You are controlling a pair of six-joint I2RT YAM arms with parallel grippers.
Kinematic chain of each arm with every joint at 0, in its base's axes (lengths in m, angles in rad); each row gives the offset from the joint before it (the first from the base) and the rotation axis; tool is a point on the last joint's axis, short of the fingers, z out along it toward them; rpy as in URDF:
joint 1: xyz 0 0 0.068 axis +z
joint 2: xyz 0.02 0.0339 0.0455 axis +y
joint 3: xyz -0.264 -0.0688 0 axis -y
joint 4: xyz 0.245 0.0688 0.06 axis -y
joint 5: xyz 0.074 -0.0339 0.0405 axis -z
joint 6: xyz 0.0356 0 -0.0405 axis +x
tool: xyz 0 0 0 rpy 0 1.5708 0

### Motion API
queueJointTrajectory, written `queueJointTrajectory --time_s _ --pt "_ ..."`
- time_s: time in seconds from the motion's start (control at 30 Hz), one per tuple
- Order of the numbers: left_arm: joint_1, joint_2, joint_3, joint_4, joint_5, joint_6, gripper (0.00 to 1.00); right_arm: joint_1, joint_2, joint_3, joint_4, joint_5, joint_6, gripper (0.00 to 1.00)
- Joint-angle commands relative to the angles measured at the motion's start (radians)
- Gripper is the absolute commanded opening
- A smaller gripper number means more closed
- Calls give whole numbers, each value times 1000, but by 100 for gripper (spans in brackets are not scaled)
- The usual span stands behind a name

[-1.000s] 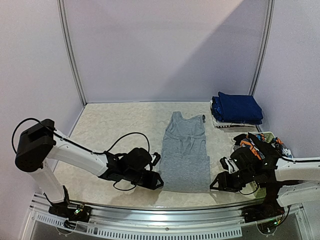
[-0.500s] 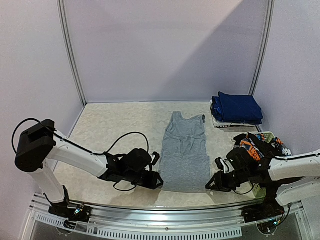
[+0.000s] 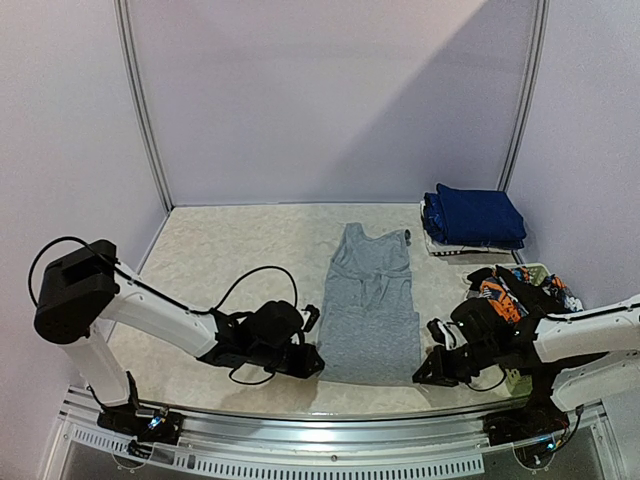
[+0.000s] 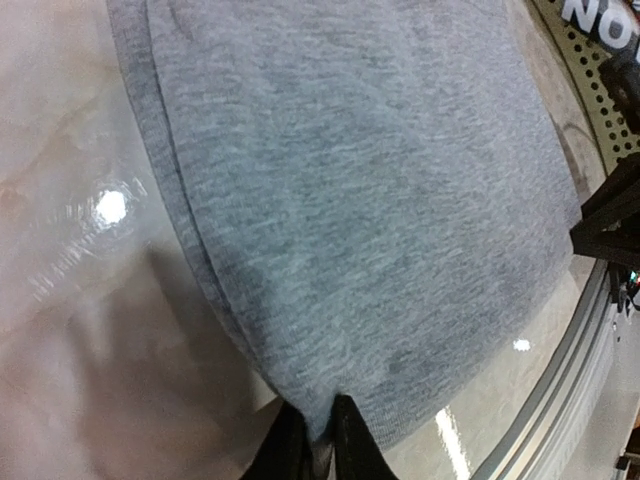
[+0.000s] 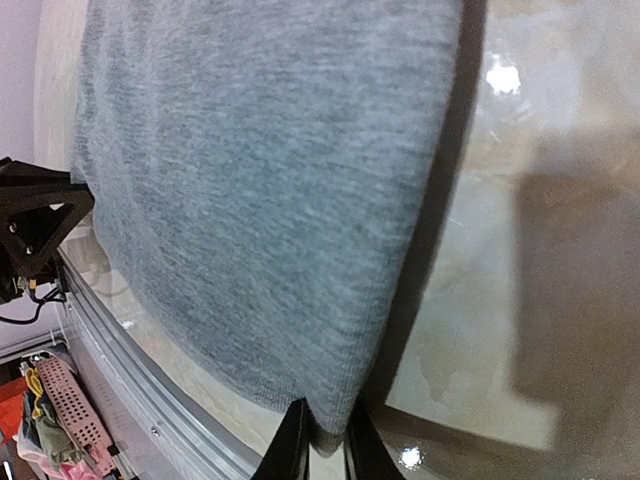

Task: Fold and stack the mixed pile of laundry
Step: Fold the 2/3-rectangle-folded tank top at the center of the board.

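A grey shirt (image 3: 368, 310) lies flat on the table's middle, neck end far, hem near. My left gripper (image 3: 316, 362) pinches the hem's near left corner; in the left wrist view the grey shirt (image 4: 350, 200) fills the frame and my left gripper (image 4: 318, 447) is shut on its edge. At the near right corner my right gripper (image 3: 422, 372) is shut on the grey shirt (image 5: 260, 190), with the cloth's corner caught in the right gripper (image 5: 322, 440). More of the mixed laundry pile (image 3: 520, 290) sits heaped at the right.
Folded navy blue pieces (image 3: 474, 218) are stacked at the back right. A white lattice basket (image 3: 536, 272) under the heaped clothes stands by the right arm. The metal front rail (image 3: 320, 412) runs just on the near side of both grippers. A white wall encloses the table.
Both grippers have closed onto the shirt's near corners. The right gripper slid left toward the hem; the left one shifted slightly nearer.
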Motion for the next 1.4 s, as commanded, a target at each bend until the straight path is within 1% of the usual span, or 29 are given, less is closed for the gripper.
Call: queueJointTrajectory --time_s 0.0,0.07,0.1,0.2,0.3,0.47,0.67,0.7,0.8,0.97,1.1,1.27,1.37 --pt "-27 55 -37 -22 -2 -6 7 9 25 -26 32 -8 -13 9" --pt "-31 56 -37 -21 0 -10 2 9 26 -26 34 -18 -13 1" --pt "-36 54 -37 -22 2 -10 0 11 21 -24 25 -25 -12 0" --pt "-54 28 -38 -38 22 -18 0 19 -17 -11 -57 -27 -14 0" --pt "-87 -18 -27 -107 20 -13 0 29 -96 6 -153 -38 -13 0" --pt "-140 -86 9 -189 10 -16 0 86 -214 58 -252 -50 6 0" --pt "-155 -157 73 -305 -25 12 0 102 -251 125 -342 6 -3 0" --pt "-154 -164 85 -328 -54 24 0 102 -253 141 -364 18 -7 0" --pt "-146 -175 131 -404 -91 55 0 101 -247 213 -439 48 -32 0" --pt "-105 -194 208 -504 -157 87 0 101 -209 362 -571 152 -98 0" --pt "-65 -218 257 -567 -194 116 0 101 -146 475 -635 237 -144 0" --pt "-23 -229 349 -647 -243 162 0 91 -65 588 -725 386 -184 0" --pt "8 -223 392 -676 -257 182 0 62 -13 630 -723 393 -212 0"
